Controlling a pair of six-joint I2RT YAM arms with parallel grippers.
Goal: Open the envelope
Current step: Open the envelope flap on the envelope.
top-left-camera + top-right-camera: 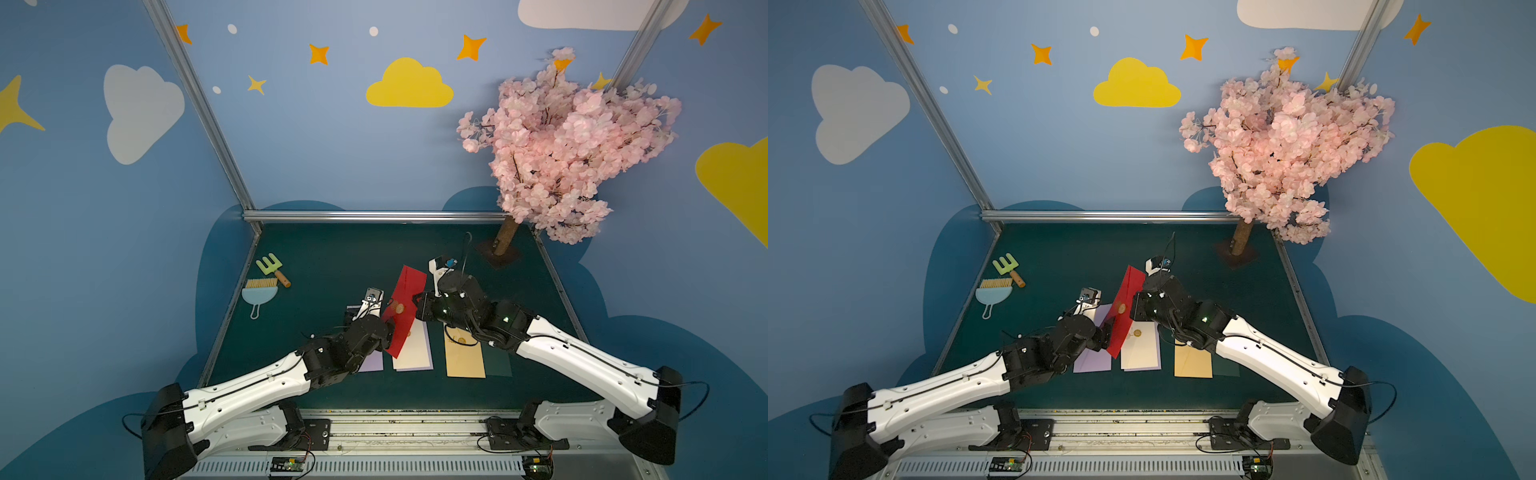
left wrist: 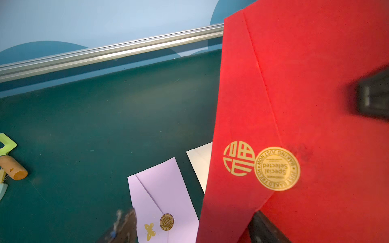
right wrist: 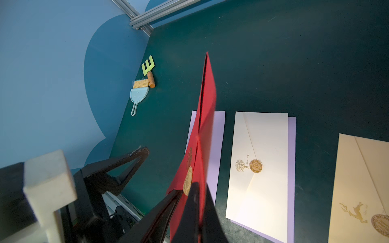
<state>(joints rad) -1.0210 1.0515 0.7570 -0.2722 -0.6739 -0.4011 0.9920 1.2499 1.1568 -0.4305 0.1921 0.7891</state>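
Note:
The red envelope (image 1: pixel 405 307) (image 1: pixel 1127 307) is held up off the table on edge, tilted. Its flap is stuck down by a round gold seal (image 2: pixel 277 168) (image 3: pixel 187 183). My right gripper (image 1: pixel 417 301) (image 3: pixel 188 195) is shut on the envelope's edge next to the seal. My left gripper (image 1: pixel 387 330) (image 2: pixel 193 211) is open, and the envelope's lower edge stands between its jaws. One left finger (image 2: pixel 265 229) lies against the red face just below the seal; the other finger (image 2: pixel 124 227) hangs free over the table.
Flat on the green table (image 1: pixel 332 257) lie a lilac envelope (image 2: pixel 160 199), a cream one (image 3: pixel 259 168), a tan one (image 1: pixel 464 357) and a dark green one (image 1: pixel 498 363). A toy rake (image 1: pixel 272 270) and brush (image 1: pixel 259 297) sit far left, a blossom tree (image 1: pixel 569 145) at the back right.

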